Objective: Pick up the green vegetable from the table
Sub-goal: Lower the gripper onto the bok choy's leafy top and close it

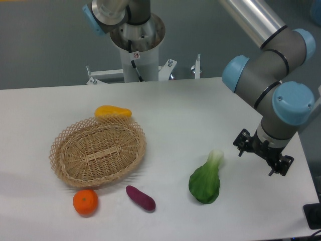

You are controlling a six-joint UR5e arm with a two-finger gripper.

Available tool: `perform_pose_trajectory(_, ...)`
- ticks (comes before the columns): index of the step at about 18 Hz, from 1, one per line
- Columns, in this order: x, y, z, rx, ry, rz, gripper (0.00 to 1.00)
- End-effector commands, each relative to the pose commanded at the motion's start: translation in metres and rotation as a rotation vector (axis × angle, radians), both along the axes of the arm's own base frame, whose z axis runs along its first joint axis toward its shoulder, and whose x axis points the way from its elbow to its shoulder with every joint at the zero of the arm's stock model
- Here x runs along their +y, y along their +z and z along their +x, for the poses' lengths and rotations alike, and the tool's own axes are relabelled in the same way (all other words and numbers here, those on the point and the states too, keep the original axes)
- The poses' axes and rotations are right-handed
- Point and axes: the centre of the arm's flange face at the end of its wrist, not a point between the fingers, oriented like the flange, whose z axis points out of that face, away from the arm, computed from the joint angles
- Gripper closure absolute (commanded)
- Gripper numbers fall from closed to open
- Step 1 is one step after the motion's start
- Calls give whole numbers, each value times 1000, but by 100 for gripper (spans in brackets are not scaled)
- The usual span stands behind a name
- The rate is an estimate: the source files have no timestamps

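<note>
A green vegetable (206,179) lies on the white table (190,110) at lower right of centre, its dark leafy end toward the bottom edge and its pale stalk pointing up. The arm's gripper (263,151) hangs at the right side of the frame, just beside the stalk and apart from it; its claw is spread wide open. A wicker basket (98,150) sits at left, with 1 yellow squash (113,111) behind it and 1 orange (85,202) and 1 purple piece (140,198) below.
</note>
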Motion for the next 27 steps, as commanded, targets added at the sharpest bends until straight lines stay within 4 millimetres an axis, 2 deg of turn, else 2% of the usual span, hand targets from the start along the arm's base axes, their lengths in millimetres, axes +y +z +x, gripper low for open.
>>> perform_pose_trajectory(3,2,3,5,-3,-4,9,0)
perform_pose_trajectory(5,15,0,28,-20,5,2,0)
perform_pose_trajectory(8,12,-10,52,-51,4,-15,0)
perform_pose_trajectory(15,4,-39,63,-83,-6,-37,0)
perform_pose_trajectory(22,-8,-90,80,-73,-8,-40,0)
perform_pose_trajectory(27,-9,-105,84,-93,-8,-52,0)
